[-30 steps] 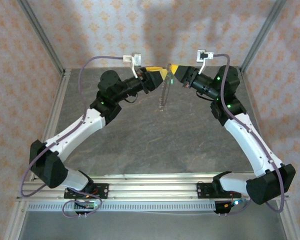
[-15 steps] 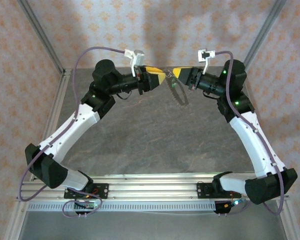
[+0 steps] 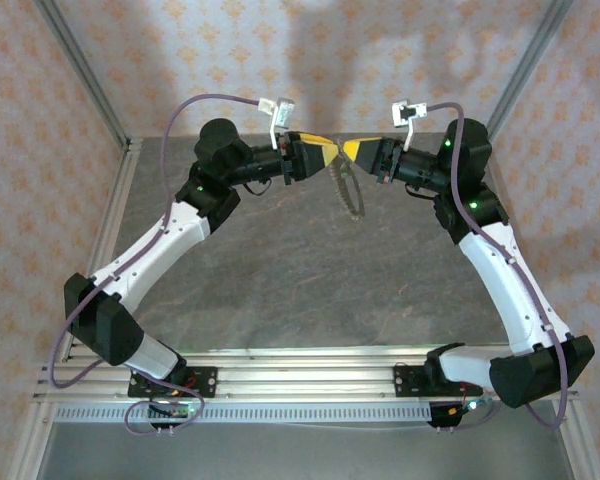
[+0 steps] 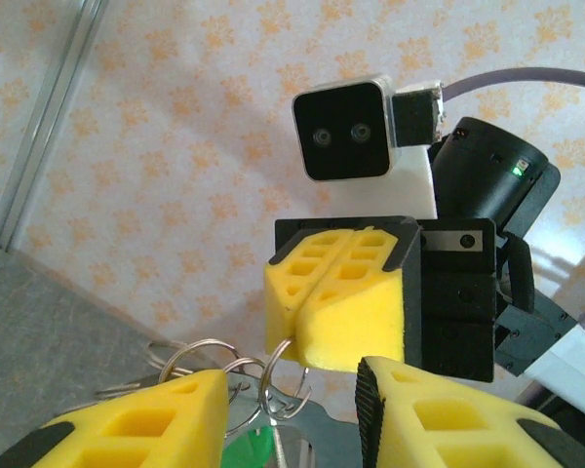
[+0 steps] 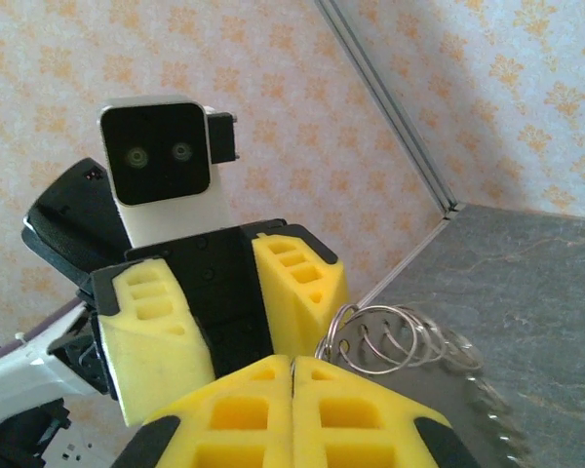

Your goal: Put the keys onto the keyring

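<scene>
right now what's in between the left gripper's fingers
Wire loops of the keyring and a sliver of the green key head sit between the open left gripper fingers; the blade is hidden.

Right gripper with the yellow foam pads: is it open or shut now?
Shut. In the left wrist view the right gripper has its yellow pads meeting along one seam, pinching a thin silvery wire ring.
</scene>
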{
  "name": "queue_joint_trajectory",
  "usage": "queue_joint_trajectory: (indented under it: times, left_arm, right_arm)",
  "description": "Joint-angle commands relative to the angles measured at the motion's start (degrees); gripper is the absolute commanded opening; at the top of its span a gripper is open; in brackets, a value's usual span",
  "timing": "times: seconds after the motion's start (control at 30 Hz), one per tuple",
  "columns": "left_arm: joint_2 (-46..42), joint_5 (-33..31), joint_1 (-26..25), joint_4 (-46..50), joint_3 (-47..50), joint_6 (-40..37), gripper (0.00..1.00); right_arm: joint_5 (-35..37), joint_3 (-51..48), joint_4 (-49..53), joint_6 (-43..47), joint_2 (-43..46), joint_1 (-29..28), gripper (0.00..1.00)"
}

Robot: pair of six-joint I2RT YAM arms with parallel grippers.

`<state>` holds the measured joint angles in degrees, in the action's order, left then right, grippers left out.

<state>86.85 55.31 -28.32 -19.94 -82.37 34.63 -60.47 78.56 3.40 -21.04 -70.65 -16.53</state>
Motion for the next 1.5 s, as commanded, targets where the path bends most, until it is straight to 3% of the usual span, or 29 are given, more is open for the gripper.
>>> queue_joint_trajectory:
  times: [0.0, 0.3, 0.53, 1.0, 1.17, 1.33, 1.4, 1.47]
  left_arm:
    - [1.02, 0.97, -1.01, -5.28, 0.46, 3.31, 0.41]
    - [0.65, -2.75, -1.39, -7.61, 2.03, 4.75, 0.40]
    - [0.97, -2.91, -1.48, -10.87, 3.09, 7.12, 0.20]
    - [2.07, -3.32, -3.36, -6.08, 0.59, 3.00, 0.19]
    - [2.39, -3.62, -3.61, -5.96, 0.19, 2.63, 0.00]
    - [1.93, -4.49, -3.60, -5.98, 0.63, 2.13, 0.00]
    - [1.68, -3.97, -3.45, -5.96, 0.56, 1.68, 0.00]
    - [1.33, -3.31, -3.28, -5.57, 0.25, 1.13, 0.00]
  right_arm:
    - [-0.86, -0.66, -6.38, -1.93, 0.78, 0.28, 0.00]
    - [1.59, -4.93, -14.07, -7.64, 1.38, 0.28, 0.00]
    - [3.20, -7.06, -17.41, -10.13, 1.49, 0.36, 0.00]
    - [3.39, -7.81, -18.87, -11.39, 1.22, 0.21, 0.00]
    - [3.41, -8.05, -18.87, -11.48, 1.36, 0.17, 0.00]
    - [5.80, -7.02, -14.85, -9.53, 1.77, 0.46, 0.00]
    - [8.05, -7.04, -12.05, -8.14, 2.56, 1.86, 0.22]
    - [8.44, -7.99, -11.81, -8.10, 5.76, 3.67, 0.32]
